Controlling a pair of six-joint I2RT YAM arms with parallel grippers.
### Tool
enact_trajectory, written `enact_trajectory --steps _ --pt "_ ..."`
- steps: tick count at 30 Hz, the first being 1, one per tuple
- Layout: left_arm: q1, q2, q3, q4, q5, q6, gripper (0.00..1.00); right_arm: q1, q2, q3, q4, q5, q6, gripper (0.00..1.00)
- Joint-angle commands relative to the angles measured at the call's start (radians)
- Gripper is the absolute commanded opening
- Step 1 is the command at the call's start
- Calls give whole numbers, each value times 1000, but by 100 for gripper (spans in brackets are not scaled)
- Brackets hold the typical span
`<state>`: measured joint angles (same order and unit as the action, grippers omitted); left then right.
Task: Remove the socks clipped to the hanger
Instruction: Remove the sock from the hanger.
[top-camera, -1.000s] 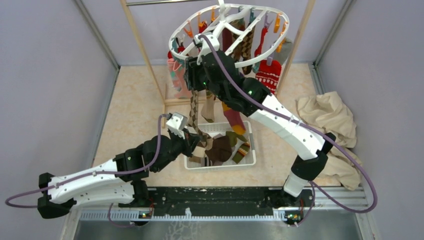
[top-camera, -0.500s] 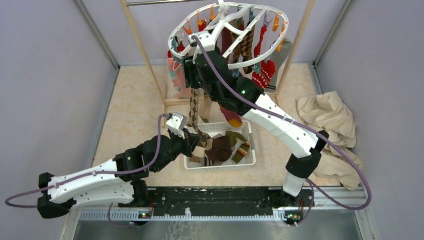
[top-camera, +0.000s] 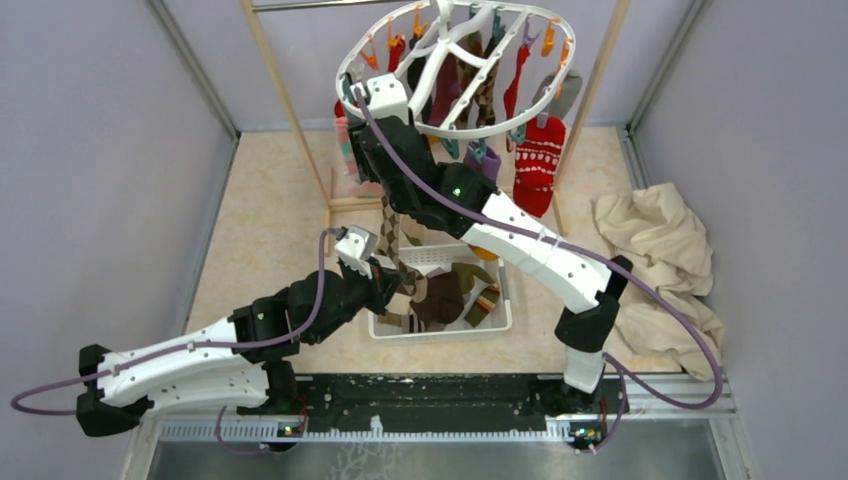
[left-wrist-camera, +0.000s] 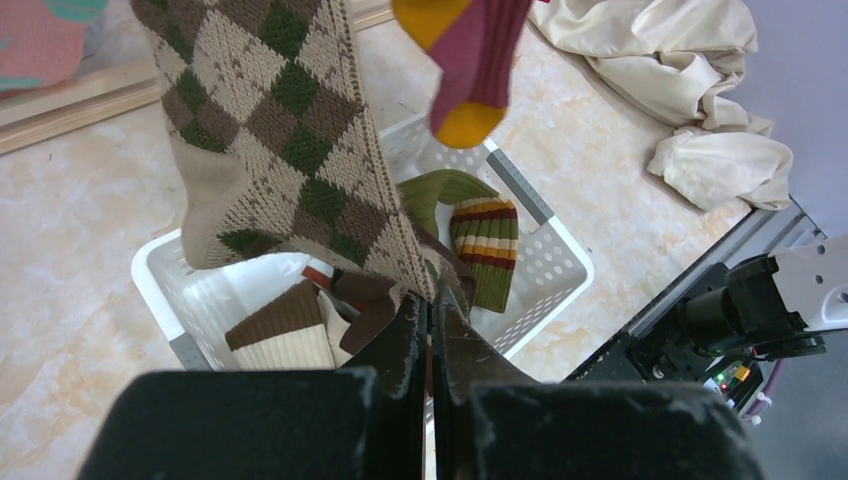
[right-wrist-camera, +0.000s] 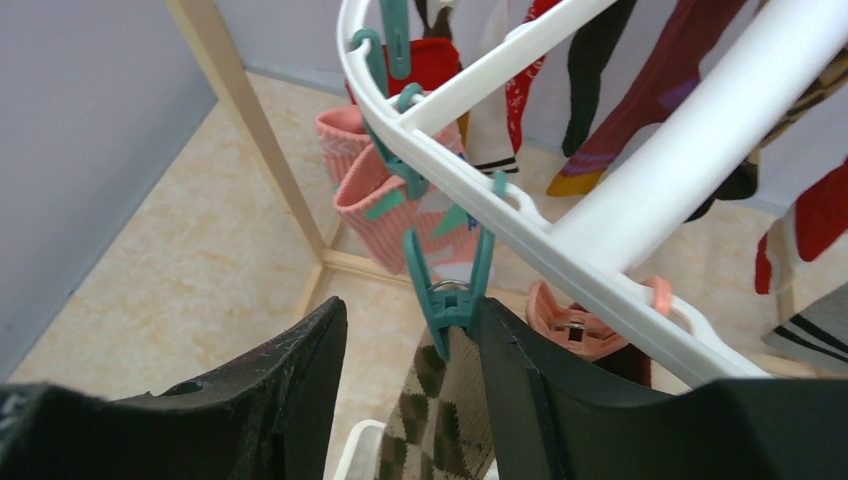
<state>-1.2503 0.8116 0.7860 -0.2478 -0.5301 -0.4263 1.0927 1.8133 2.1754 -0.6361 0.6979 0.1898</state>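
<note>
The white oval hanger hangs at the back with several socks clipped to it, among them a red patterned sock. A brown argyle sock hangs from a teal clip on the hanger's rim. My left gripper is shut on the argyle sock's lower end, just above the basket. My right gripper is open under the rim, its jaws either side of the teal clip, the right jaw touching it.
A white slotted basket on the floor holds several loose socks. A wooden pole rack stands behind the hanger. A cream cloth lies at the right. Grey walls close in both sides.
My right arm has swung slightly left at the hanger's rim, and the hanger has shifted. The left arm has kept its hold on the argyle sock.
</note>
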Motion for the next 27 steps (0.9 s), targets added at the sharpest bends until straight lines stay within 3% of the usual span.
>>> enact_trajectory --steps 1,20,27 --pt "-8 -6 -10 14 20 -2 0 10 2 46 45 124 -26 52" --pt "-9 -6 -13 16 36 -3 0 10 18 40 110 169 -52 55" --pt "-9 1 -13 18 41 -6 0 11 13 32 140 160 -64 44"
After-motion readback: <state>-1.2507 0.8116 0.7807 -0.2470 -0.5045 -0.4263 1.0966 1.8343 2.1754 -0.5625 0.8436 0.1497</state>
